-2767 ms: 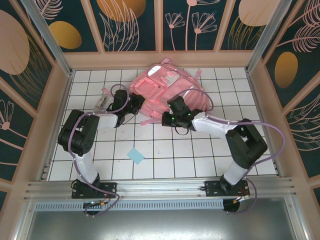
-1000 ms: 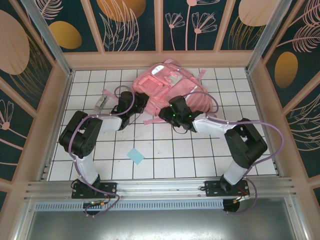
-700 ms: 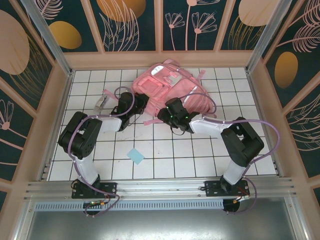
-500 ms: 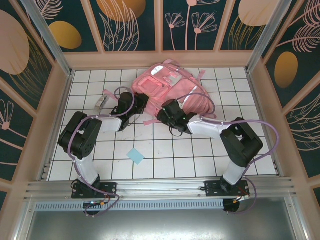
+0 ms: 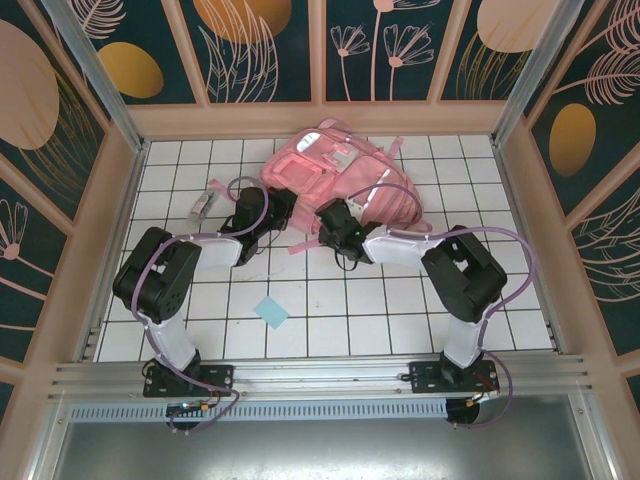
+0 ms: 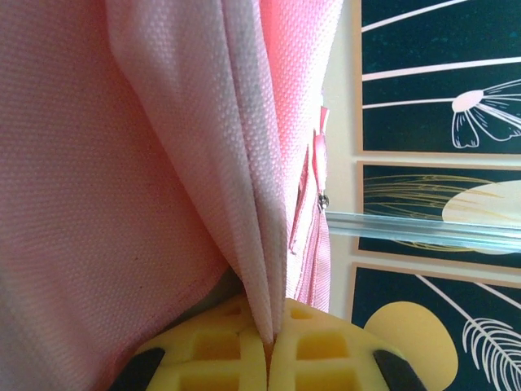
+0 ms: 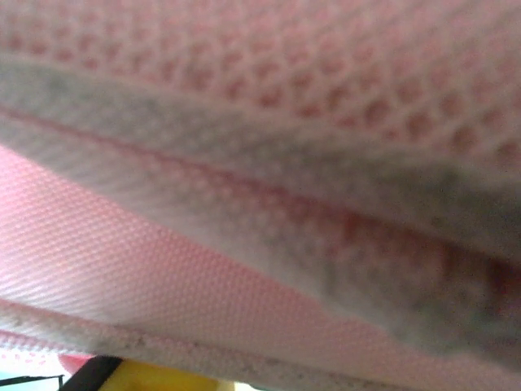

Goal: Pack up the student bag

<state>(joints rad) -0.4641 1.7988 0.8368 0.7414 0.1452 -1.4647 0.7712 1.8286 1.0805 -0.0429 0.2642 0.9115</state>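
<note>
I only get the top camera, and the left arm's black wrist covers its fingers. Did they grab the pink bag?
Observer: Yes. On the left wrist camera the left fingers are pressed together with a fold of the bag pinched between them.
Operator: Is there a zipper nearby?
Observer: A small zip pull hangs at the bag's edge beyond the fold, apart from the fingers.
Operator: And the other arm?
Observer: Its wrist camera sits right against pink mesh with grey trim; one yellow right finger peeks below, but I cannot tell if it grips.
</note>
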